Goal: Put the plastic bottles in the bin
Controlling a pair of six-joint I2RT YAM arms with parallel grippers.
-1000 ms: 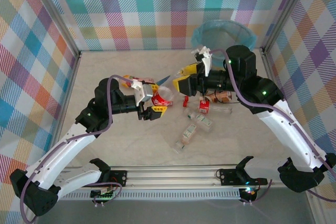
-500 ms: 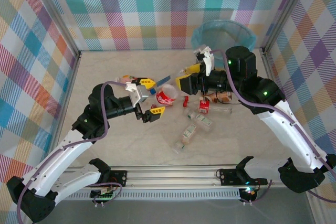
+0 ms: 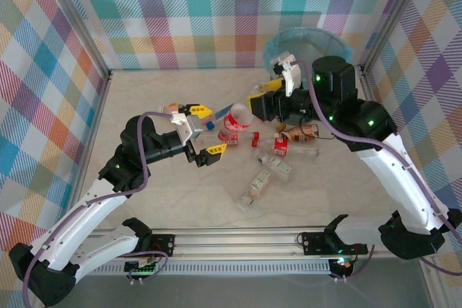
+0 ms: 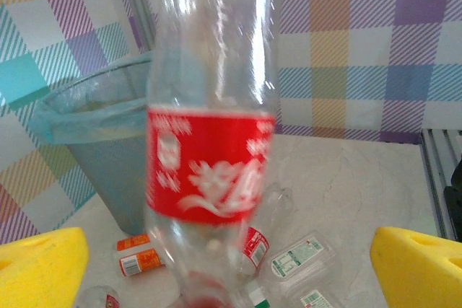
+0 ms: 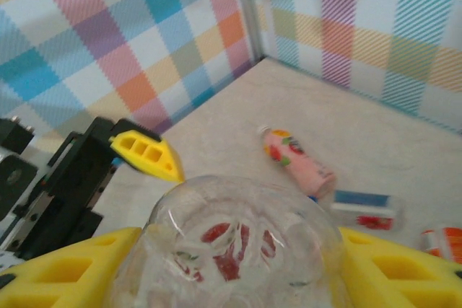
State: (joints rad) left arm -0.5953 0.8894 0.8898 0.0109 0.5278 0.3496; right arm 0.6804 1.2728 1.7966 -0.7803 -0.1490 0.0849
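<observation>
Has let go with the left hand (image 3: 204,131) over the last second: left fingers (image 4: 36,268) off the red-label bottle (image 3: 234,119), spread to full width, drawn back a little toward the left edge of the bench (image 3: 188,207). Has carried that bottle slightly toward the far-right corner with the right hand (image 3: 254,106).

Grips it there by 1 end, seemingly the base, with right fingers (image 5: 72,265) closed against both sides of the clear wall. Holds it in the air over the middle of the bench, short of the bin (image 3: 289,34) at the far-right corner. Carries nothing in the left hand: from that wrist, looks at the bottle between 2 wide-apart yellow fingers, touching neither.

Leaves several more bottles lying on the bench: a cluster (image 3: 280,148) right of centre beneath the right arm, plus a pink one (image 3: 173,108) beside the left hand.

Risks, by judgement only:
- Could lose the bottle on the swing to the bin, pinching smooth, squashy plastic at 1 end with most of the length sticking out.
- Could knock the bin's rim with that free end if brought in too low, shoving the bin or dragging its blue liner.
- Could drop short and scatter the cluster if opened before clearing the rim.
- Could also snag the left fingers, parked close to the free end.
</observation>
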